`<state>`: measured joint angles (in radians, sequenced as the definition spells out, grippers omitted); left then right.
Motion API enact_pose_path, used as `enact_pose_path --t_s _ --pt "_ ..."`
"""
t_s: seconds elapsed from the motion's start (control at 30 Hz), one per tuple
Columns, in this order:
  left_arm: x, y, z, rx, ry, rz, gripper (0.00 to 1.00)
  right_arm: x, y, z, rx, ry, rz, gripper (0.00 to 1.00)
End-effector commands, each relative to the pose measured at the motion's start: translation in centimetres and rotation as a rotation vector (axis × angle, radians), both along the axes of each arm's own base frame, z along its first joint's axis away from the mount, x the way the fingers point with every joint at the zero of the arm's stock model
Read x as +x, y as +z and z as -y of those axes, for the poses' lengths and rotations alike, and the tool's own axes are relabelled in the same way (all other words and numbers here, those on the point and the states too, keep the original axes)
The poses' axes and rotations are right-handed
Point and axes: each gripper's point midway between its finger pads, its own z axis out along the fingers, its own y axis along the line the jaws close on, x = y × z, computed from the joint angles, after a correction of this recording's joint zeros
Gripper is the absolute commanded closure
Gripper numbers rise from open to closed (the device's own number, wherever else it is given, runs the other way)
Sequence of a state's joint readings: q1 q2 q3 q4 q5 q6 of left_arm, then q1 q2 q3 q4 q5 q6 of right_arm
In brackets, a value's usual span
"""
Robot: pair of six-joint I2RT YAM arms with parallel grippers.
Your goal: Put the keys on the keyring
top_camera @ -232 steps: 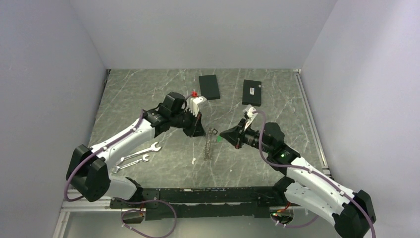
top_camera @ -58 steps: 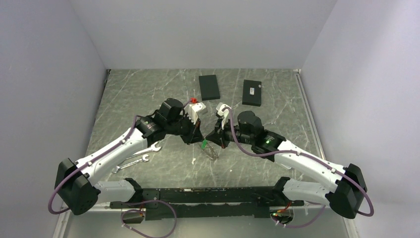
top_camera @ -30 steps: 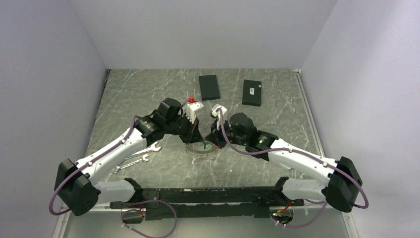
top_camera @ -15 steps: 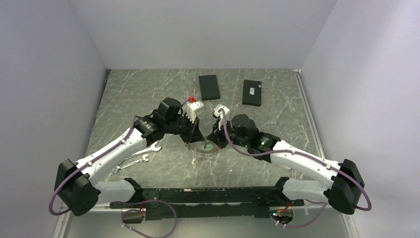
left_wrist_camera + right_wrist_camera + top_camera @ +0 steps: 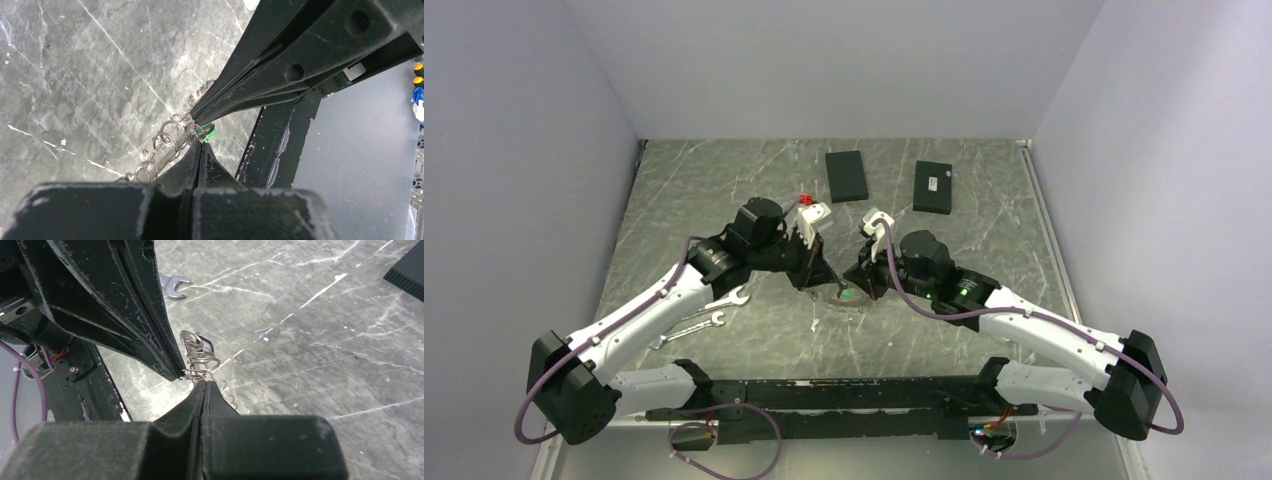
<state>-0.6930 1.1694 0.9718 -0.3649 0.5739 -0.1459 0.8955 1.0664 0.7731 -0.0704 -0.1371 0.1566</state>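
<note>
Top external view: both arms reach to the middle of the desk (image 5: 714, 190). Your left fingers (image 5: 816, 272) and right fingers (image 5: 862, 283) meet tip to tip at the keyring (image 5: 836, 298). It sits low between them, nearer than the two black boxes (image 5: 846, 175) and right of the wrenches (image 5: 702, 312). Whether it touches the desk, you cannot tell from here. I judge this to be the threading step, so work it with small moves. Let one side only anchor the wire while the other feeds along the coil, and pull neither apart hard enough to spring the loops.

Left wrist view: your left fingers (image 5: 182, 167) are pressed together with no gap, their tip on the thin wire loops of the keyring (image 5: 167, 144). The right fingers (image 5: 280, 55) come in from the upper right, also closed, ending just beside a small green piece (image 5: 208, 131). Whether that is a key is too small to tell.

Right wrist view: your right fingers (image 5: 216, 401) are closed to a point on the stacked loops of the keyring (image 5: 198, 358). The left fingers (image 5: 135, 315) pinch the same loops from the left. One wrench (image 5: 175, 285) lies well beyond.
</note>
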Motion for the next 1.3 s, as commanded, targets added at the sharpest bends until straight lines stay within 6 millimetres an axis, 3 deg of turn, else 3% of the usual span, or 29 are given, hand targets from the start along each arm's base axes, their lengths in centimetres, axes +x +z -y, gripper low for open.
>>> enact_pose_path --t_s 0.0,0.13,0.27,0.43,0.67,0.83,1.0,1.27 --pt "-1.0 3.3 0.2 -0.099 -0.062 0.095 1.00 0.0 1.2 -0.1 0.023 0.013 0.036 1.00" --pt "-1.3 3.8 0.1 -0.112 -0.073 0.113 1.00 -0.3 1.6 0.0 0.029 0.023 0.048 1.00" --pt "-1.7 4.2 0.1 -0.129 -0.086 0.123 1.00 -0.4 2.3 0.4 0.036 0.028 0.072 0.82" --pt "-1.8 4.4 0.1 -0.135 -0.092 0.129 1.00 -0.8 3.4 0.8 0.056 0.041 0.107 0.79" --pt "-2.1 4.8 -0.1 -0.135 -0.106 0.141 1.00 -1.8 5.0 0.9 0.080 0.095 0.155 0.60" --pt "-3.2 6.0 -0.4 -0.144 -0.165 0.167 1.00 -3.5 6.0 0.6 0.094 0.220 0.216 0.50" --pt "-4.7 7.2 -0.6 -0.155 -0.242 0.168 1.00 -5.0 7.1 0.0 0.104 0.342 0.259 0.51" --pt "-5.3 8.2 -0.4 -0.181 -0.313 0.213 1.00 -6.5 7.6 -0.7 0.108 0.441 0.233 0.55"
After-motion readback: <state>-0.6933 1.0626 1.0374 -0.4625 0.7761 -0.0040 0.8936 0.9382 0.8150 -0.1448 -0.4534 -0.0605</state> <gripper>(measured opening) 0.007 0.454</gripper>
